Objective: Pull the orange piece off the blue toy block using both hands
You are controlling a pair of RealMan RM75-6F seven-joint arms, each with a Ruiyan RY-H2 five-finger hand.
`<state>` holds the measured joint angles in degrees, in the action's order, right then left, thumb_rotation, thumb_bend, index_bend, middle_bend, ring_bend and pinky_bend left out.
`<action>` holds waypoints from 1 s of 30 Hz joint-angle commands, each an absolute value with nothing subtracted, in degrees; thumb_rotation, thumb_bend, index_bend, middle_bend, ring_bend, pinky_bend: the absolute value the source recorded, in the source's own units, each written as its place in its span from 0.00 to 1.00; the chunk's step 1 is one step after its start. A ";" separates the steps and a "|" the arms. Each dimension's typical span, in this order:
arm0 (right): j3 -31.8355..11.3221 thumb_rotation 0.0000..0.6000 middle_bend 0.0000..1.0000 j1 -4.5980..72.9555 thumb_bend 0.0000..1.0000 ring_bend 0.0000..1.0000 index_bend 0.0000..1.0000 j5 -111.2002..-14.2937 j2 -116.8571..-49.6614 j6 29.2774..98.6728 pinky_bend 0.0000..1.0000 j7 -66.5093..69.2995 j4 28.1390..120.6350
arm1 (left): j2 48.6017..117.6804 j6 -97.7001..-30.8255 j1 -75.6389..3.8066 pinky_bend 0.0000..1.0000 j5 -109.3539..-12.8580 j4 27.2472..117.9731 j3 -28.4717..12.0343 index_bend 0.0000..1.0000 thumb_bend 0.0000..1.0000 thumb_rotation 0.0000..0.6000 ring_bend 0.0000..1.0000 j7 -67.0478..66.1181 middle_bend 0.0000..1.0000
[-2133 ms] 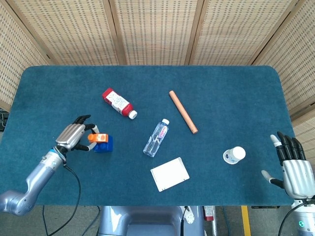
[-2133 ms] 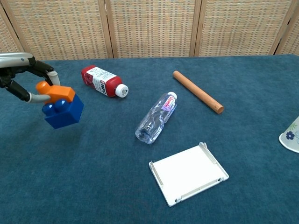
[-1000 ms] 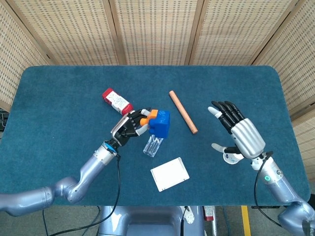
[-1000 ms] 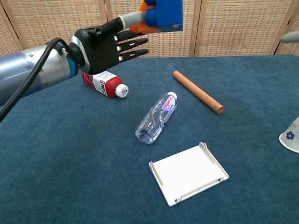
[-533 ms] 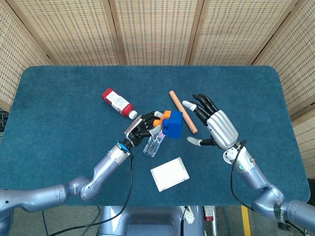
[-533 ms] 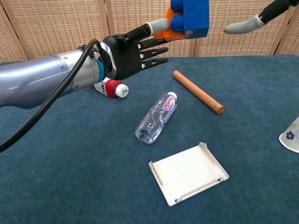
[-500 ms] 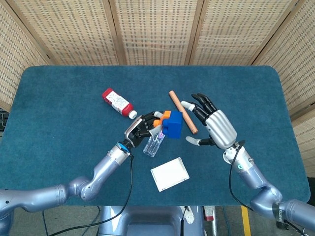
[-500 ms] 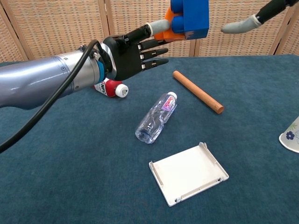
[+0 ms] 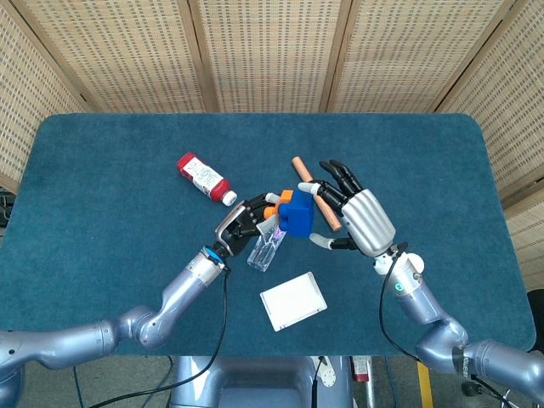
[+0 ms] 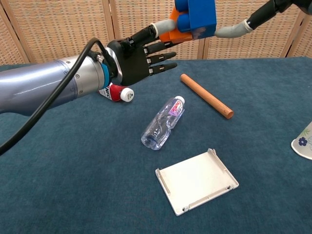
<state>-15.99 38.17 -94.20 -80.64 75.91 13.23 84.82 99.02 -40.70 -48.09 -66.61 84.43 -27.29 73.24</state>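
My left hand (image 9: 245, 223) holds the toy up above the table, pinching the orange piece (image 9: 272, 205) at its left end. The blue block (image 9: 298, 213) sticks out to the right of it. In the chest view the left hand (image 10: 136, 59) is lower left of the orange piece (image 10: 176, 30) and the blue block (image 10: 198, 16), which are at the top edge. My right hand (image 9: 355, 217) is just right of the block with its fingers spread around it. One grey fingertip (image 10: 227, 32) reaches the block's right side. The two pieces are still joined.
A red bottle (image 9: 204, 178) lies at the left, and a clear water bottle (image 10: 163, 124) lies under the raised toy. A wooden rod (image 10: 206, 96), a white flat lid (image 10: 196, 181) and a paper cup (image 10: 304, 142) lie to the right on the blue table (image 9: 102, 170).
My right hand has moved left, from apart to right beside the blue block, its fingers now flanking it. The left hand and toy have moved up and to the right.
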 commanded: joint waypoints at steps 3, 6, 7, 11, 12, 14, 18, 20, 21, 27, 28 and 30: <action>-15.75 1.00 0.26 38.47 0.00 0.00 0.20 -93.59 -80.67 75.70 0.00 12.84 84.76 | 99.09 -40.56 -47.65 0.00 -67.06 84.07 -27.93 0.59 0.50 1.00 0.00 74.20 0.53; -15.70 1.00 0.27 38.68 0.00 0.00 0.21 -93.26 -80.81 75.79 0.00 13.07 84.77 | 99.06 -40.37 -47.44 0.00 -67.44 83.99 -28.18 0.59 0.50 1.00 0.00 74.77 0.53; -15.70 1.00 0.28 38.77 0.00 0.00 0.22 -93.15 -80.91 75.83 0.00 13.11 84.79 | 99.10 -40.27 -47.40 0.00 -67.59 83.98 -28.18 0.59 0.50 1.00 0.00 74.92 0.53; -16.03 1.00 0.32 39.14 0.00 0.01 0.29 -92.65 -81.98 76.52 0.00 13.05 84.59 | 99.46 -40.01 -47.27 0.00 -68.20 83.95 -28.02 0.59 0.50 1.00 0.00 75.45 0.53; -16.18 1.00 0.34 39.19 0.00 0.03 0.31 -92.56 -82.26 76.79 0.00 13.08 84.53 | 99.54 -39.96 -47.25 0.00 -68.29 83.94 -27.99 0.59 0.50 1.00 0.00 75.55 0.53; -16.45 1.00 0.35 39.32 0.00 0.04 0.31 -92.33 -83.04 77.39 0.00 12.76 84.24 | 99.75 -39.93 -47.16 0.00 -68.51 83.97 -28.05 0.59 0.50 1.00 0.00 76.09 0.53; -16.92 1.00 0.39 39.59 0.00 0.07 0.34 -91.64 -84.45 78.15 0.00 11.82 84.03 | 99.99 -39.50 -47.12 0.00 -69.65 83.90 -28.18 0.59 0.50 1.00 0.00 77.94 0.53; -17.00 1.00 0.41 39.78 0.00 0.08 0.36 -91.36 -84.76 78.12 0.00 11.54 84.03 | 100.18 -39.42 -47.10 0.00 -70.20 83.83 -28.21 0.59 0.50 1.00 0.00 78.82 0.53; -17.03 1.00 0.42 39.90 0.00 0.09 0.38 -91.21 -84.90 78.10 0.00 11.48 84.13 | 100.28 -39.52 -47.08 0.00 -70.52 83.75 -28.16 0.59 0.50 1.00 0.00 79.06 0.53; -17.28 1.00 0.51 40.30 0.02 0.15 0.52 -90.80 -85.85 78.57 0.00 11.51 84.13 | 100.62 -39.59 -47.10 0.00 -71.05 83.68 -27.94 0.59 0.50 1.00 0.00 79.60 0.53; -17.34 1.00 0.53 40.42 0.04 0.16 0.54 -90.80 -86.21 78.79 0.00 11.53 83.98 | 100.70 -39.58 -47.10 0.00 -71.08 83.67 -27.86 0.59 0.50 1.00 0.00 79.64 0.53; -17.43 1.00 0.55 40.61 0.10 0.18 0.57 -90.96 -86.58 79.17 0.00 11.65 83.76 | 100.79 -39.65 -47.08 0.00 -71.07 83.66 -27.80 0.59 0.50 1.00 0.00 79.64 0.53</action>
